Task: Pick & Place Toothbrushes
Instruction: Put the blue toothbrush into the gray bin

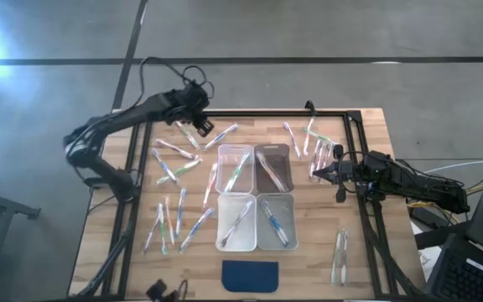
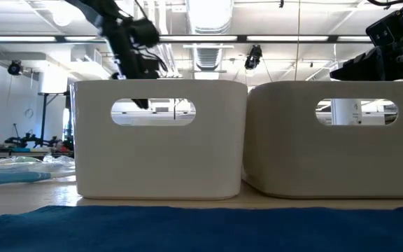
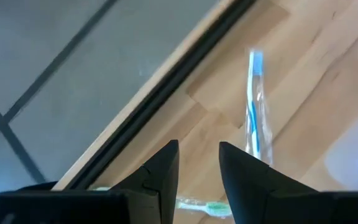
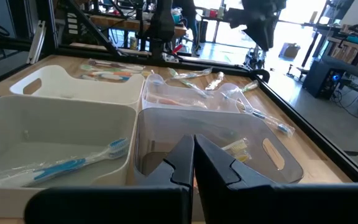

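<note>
The left gripper [image 1: 201, 126] hovers with its fingers slightly parted and empty over the table's [image 1: 367, 252] far left edge, where a blue-handled toothbrush [image 3: 254, 106] lies beyond its tips, while the right gripper [image 1: 319, 173], pinched shut and empty, waits beside the four bins [image 1: 255, 197] holding a few toothbrushes [image 1: 272, 222].

1. A robotics lab or workshop: a wooden table [image 1: 367, 252] edged by a black metal frame [image 1: 267, 112] stands on a bare concrete floor [image 1: 325, 33].
2. Beyond it, open ceiling with strip lights [image 2: 208, 14], workbenches [image 4: 353, 43] with gear, tripod stands [image 2: 46, 105].
</note>
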`<act>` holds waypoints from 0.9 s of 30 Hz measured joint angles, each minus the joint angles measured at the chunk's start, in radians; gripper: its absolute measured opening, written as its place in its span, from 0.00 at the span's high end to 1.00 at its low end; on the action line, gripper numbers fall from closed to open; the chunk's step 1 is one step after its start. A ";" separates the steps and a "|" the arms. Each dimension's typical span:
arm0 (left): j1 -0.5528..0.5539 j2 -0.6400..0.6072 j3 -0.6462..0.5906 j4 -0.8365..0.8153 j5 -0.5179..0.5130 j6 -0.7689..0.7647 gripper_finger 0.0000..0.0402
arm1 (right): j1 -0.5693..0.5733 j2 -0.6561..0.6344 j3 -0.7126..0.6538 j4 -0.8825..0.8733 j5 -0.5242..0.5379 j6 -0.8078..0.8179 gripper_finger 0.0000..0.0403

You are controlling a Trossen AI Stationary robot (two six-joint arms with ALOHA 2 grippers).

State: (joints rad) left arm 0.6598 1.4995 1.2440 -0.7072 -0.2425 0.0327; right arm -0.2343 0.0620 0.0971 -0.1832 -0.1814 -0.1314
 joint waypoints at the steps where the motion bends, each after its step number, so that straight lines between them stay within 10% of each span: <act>1: 0.000 0.032 0.030 -0.035 0.004 0.017 0.70 | 0.000 0.000 0.000 0.000 0.000 0.000 0.98; 13: 0.025 0.296 0.181 -0.139 0.274 0.158 0.70 | 0.000 0.000 0.000 0.000 0.000 0.000 0.98; 27: 0.045 0.371 0.191 -0.073 0.331 0.055 0.70 | 0.000 0.000 0.000 0.000 0.000 0.000 0.98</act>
State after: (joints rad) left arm 0.7052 1.8706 1.4347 -0.7806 0.0883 0.0875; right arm -0.2340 0.0620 0.0971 -0.1832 -0.1814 -0.1314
